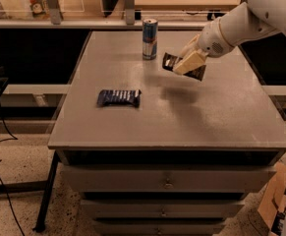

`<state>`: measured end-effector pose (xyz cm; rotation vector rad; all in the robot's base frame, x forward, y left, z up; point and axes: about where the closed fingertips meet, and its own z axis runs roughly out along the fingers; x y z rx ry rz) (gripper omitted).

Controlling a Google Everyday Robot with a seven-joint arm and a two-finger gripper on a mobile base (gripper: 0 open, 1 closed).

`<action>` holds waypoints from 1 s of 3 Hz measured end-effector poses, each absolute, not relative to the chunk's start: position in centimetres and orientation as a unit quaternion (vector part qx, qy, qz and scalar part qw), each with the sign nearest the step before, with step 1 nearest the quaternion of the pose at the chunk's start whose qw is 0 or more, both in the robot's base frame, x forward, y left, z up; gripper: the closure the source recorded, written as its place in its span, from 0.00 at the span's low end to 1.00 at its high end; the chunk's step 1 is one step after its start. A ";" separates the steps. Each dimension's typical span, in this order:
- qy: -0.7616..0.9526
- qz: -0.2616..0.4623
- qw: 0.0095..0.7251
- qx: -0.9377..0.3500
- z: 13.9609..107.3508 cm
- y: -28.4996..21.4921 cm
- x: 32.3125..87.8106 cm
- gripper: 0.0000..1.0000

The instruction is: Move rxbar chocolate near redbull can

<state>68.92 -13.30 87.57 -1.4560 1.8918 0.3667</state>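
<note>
The redbull can stands upright at the far middle of the grey table. My gripper comes in from the upper right on a white arm and is shut on the rxbar chocolate, a dark flat bar. It holds the bar above the table, just right of the can and a little nearer to me. Part of the bar is hidden by the cream fingers.
A blue crinkled-wrapper bar lies flat on the left-middle of the table. Shelving with posts and packages runs behind the table. Drawers sit under the tabletop. A cardboard box stands on the floor at the lower right.
</note>
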 end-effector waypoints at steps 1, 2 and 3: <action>0.737 0.127 0.370 -0.551 87.7 -12.4 70.8 1.00; 0.747 0.120 0.383 -0.529 87.9 -12.3 72.9 1.00; 0.757 0.115 0.389 -0.512 87.8 -12.3 74.9 1.00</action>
